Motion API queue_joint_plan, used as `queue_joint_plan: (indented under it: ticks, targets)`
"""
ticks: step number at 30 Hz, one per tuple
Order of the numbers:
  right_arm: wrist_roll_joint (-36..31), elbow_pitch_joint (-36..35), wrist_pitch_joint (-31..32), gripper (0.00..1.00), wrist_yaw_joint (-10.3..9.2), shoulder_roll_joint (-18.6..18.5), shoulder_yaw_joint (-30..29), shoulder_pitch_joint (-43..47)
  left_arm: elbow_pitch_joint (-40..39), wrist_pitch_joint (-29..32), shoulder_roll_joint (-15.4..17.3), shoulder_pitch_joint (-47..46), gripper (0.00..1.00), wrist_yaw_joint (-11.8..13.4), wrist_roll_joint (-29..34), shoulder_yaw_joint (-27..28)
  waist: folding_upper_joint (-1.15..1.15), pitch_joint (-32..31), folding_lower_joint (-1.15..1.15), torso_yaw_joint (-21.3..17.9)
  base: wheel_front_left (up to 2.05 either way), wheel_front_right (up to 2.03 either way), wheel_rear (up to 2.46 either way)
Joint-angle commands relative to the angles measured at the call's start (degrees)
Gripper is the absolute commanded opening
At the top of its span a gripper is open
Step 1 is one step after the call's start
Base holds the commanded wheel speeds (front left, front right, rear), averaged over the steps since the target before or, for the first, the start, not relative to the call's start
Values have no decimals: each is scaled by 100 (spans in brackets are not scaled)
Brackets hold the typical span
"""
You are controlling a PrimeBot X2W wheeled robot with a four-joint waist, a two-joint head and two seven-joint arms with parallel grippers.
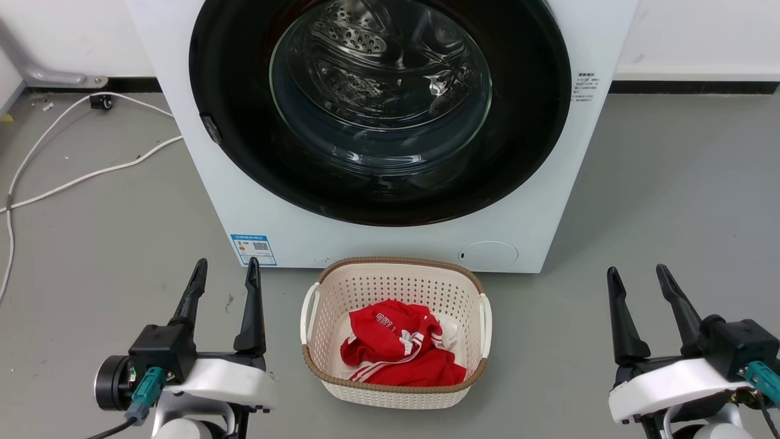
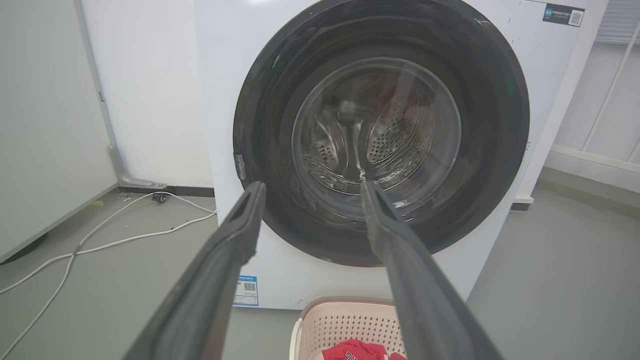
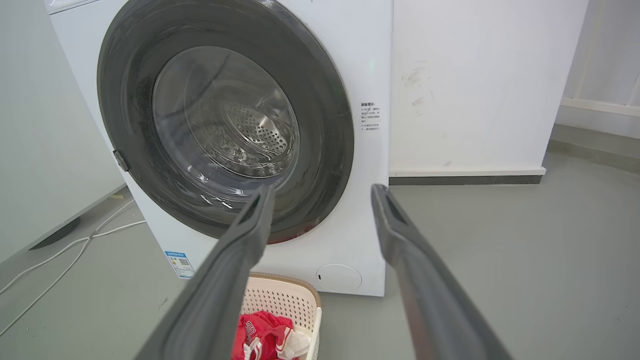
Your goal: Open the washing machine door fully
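Both grippers sit low in the head view, the left gripper (image 1: 226,263) and the right gripper (image 1: 636,271), each with its fingers spread apart and holding nothing, well short of the machine. Between them a laundry basket (image 1: 314,360) with a red garment (image 1: 396,347) stands just in front of the white washing machine (image 1: 274,231). The washing machine door (image 1: 381,103) lies shut, flush against the machine's front. It looks rigid and fairly heavy. Its glossy black ring is likely slippery, and the bulging glass centre offers no purchase and should not be knocked. A small grey tab (image 1: 211,128) sits on the rim at the robot's left; I cannot tell whether it is a catch or a hinge. The rim edge seems the place to hook a finger, and the door will probably swing in an arc.
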Motion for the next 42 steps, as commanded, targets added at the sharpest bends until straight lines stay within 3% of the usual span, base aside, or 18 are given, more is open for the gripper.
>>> queue_joint_plan:
  ticks: [1,25,42]
  targets:
    - [-126,-51,-49,100,-2,10,22,29,-40,-56,36,28,100,11,154,-19,0,-2,0,-3,0,0,0]
    - [-614,42,-254,100,-2,18,108,64,29,-295,-56,88,100,52,1023,-62,0,-19,0,-7,0,0,0]
    - [-511,174,-322,100,-2,19,131,30,69,-290,-158,111,100,-22,989,44,0,-11,0,-26,0,0,0]
